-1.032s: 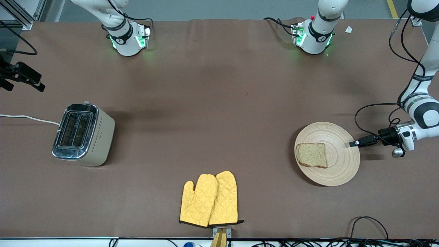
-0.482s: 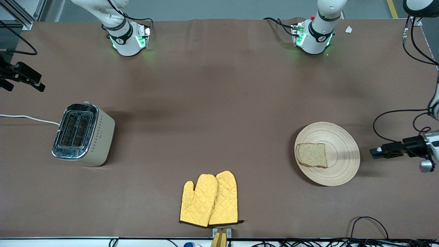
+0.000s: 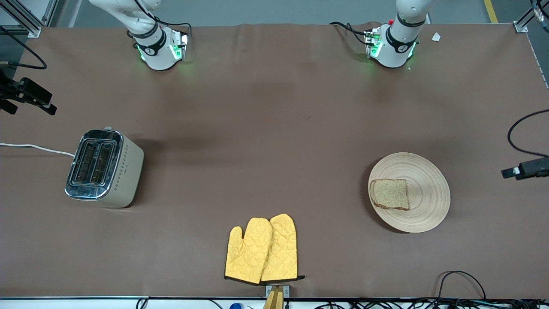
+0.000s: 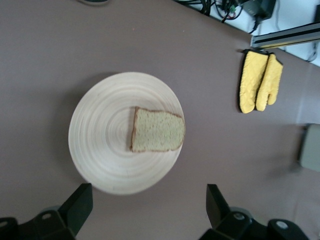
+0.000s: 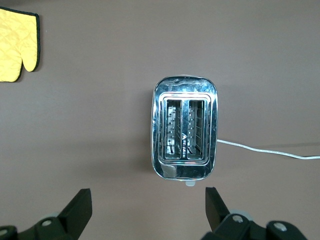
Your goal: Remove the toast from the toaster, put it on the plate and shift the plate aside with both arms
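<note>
The toast [image 3: 389, 194] lies flat on the round wooden plate [image 3: 424, 206], on the part of it toward the right arm's end. My left gripper [image 3: 511, 173] hangs over bare table a little past the plate toward the left arm's end, apart from it. In the left wrist view the left gripper [image 4: 147, 200] is open and empty, with the plate [image 4: 100, 150] and toast [image 4: 157, 130] in front of it. In the right wrist view my right gripper [image 5: 147, 200] is open and empty, high over the table beside the toaster [image 5: 184, 127].
A steel and beige toaster [image 3: 103, 168] with two empty slots stands near the right arm's end, its white cable [image 3: 34, 148] running off the table edge. A pair of yellow oven mitts [image 3: 262, 249] lies near the front camera's edge. Black cables [image 3: 461, 279] lie along that edge.
My left gripper has drawn back from the plate's rim toward the left arm's end of the table. The plate, the toast and the right arm have not moved.
</note>
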